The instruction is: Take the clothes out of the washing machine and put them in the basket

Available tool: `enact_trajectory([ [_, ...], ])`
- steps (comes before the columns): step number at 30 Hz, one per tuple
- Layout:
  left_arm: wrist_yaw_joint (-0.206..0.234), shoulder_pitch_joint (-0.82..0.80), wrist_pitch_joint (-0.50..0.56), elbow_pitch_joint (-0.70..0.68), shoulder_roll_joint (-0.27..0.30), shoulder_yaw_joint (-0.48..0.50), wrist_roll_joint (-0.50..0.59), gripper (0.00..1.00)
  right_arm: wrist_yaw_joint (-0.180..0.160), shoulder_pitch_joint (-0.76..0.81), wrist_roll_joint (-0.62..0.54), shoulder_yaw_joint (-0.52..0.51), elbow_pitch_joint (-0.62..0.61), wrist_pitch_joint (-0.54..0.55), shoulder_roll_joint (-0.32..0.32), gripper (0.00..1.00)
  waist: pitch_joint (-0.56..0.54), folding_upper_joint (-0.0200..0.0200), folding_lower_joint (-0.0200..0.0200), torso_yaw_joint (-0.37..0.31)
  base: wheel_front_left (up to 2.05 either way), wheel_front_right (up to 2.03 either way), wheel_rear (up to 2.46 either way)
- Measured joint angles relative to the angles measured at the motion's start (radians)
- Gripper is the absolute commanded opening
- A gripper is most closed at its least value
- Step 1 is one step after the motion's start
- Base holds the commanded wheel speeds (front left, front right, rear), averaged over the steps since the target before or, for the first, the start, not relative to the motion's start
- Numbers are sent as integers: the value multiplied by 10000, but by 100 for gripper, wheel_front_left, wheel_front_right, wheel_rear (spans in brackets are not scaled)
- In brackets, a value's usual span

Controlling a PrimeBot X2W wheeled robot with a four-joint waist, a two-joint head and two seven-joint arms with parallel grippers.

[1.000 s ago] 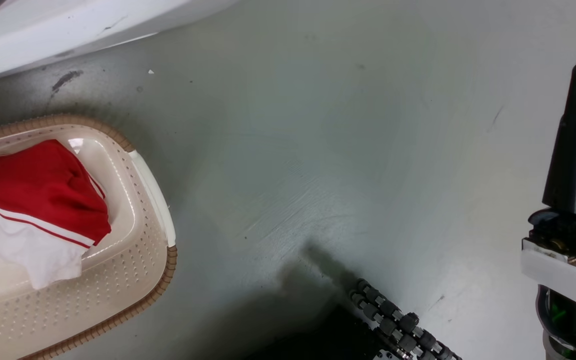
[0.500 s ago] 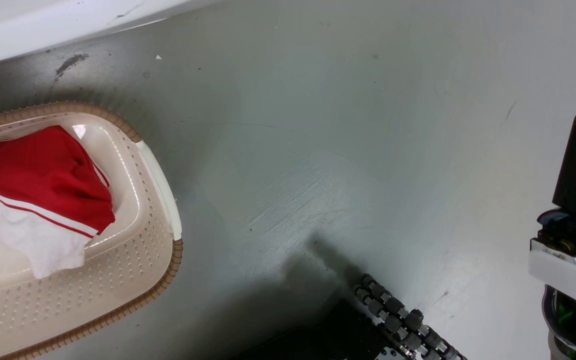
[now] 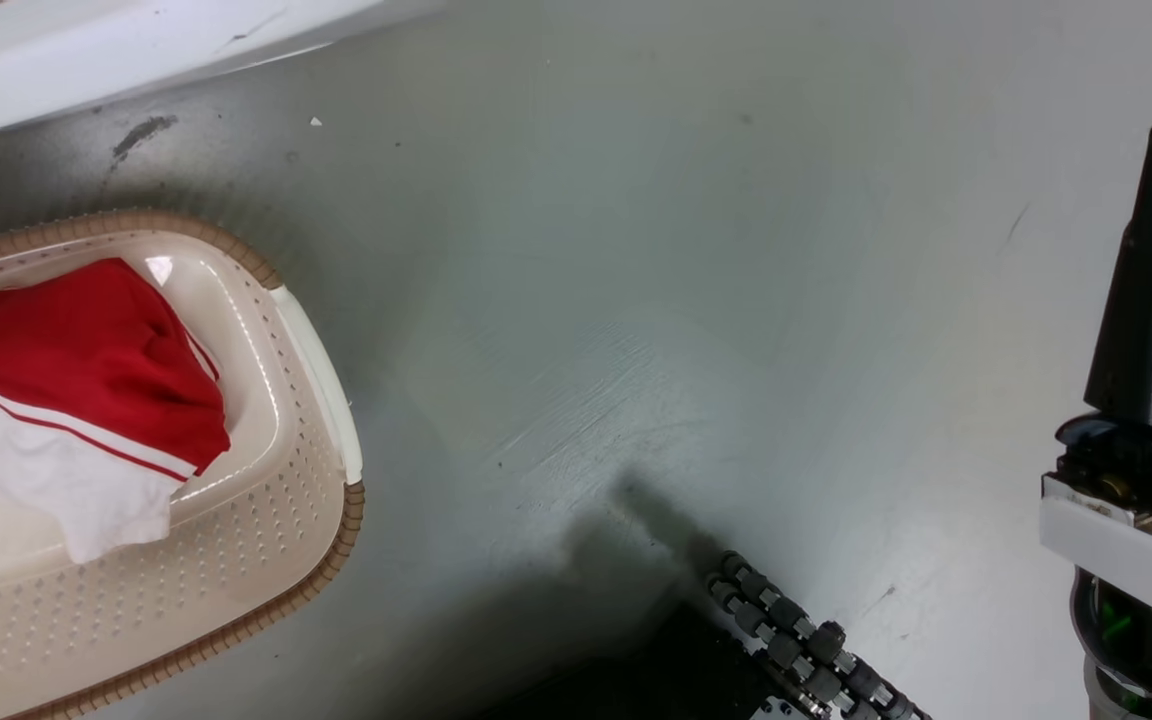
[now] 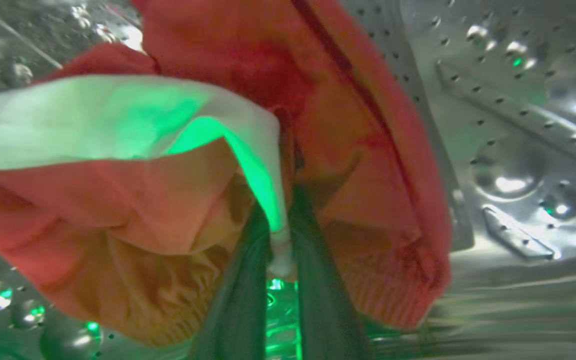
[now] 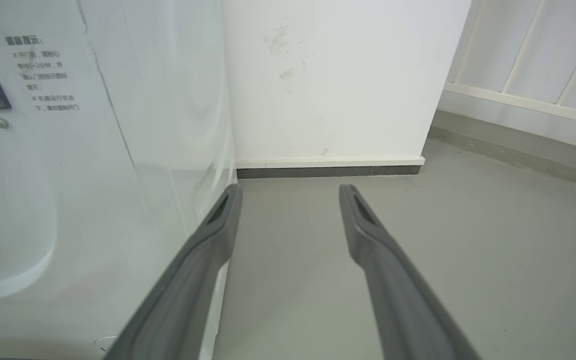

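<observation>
Left gripper point(image 4: 282, 235) inside the steel drum point(image 4: 518, 125), jaws clamped on a red garment point(image 4: 358, 150) with a white band, right gripper point(image 5: 288, 192) beside the washing machine point(image 5: 93, 175), jaws wide apart, second garment point(image 3: 86, 350) lying in the basket point(image 3: 321, 350) on the floor point(image 3: 686, 300)

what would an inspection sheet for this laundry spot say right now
surface: grey floor, scuffed, with a dark smudge near the washing machine
job's things: one red and white garment lies in the basket; a second garment is inside the steel drum
clutter: a small white speck on the floor
grippers: left gripper shut on the second garment; right gripper open, holding nothing, above the floor
cables: nothing seen
surroundings: white wall with a dark skirting strip; pale panelling beside it
</observation>
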Motion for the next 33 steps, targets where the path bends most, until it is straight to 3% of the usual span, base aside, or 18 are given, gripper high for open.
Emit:
enact_trajectory([
  [10,0,214,-844,81,159,-437,-725,0,0,-37,-221,171,209,0,0,100,-569,0,0,-49,0,0,0],
  [33,-2,3234,-2997,-1198,527,-1716,-3055,0,0,180,-648,247,738,-2,2,100,-2448,0,-1,568,0,0,0],
])
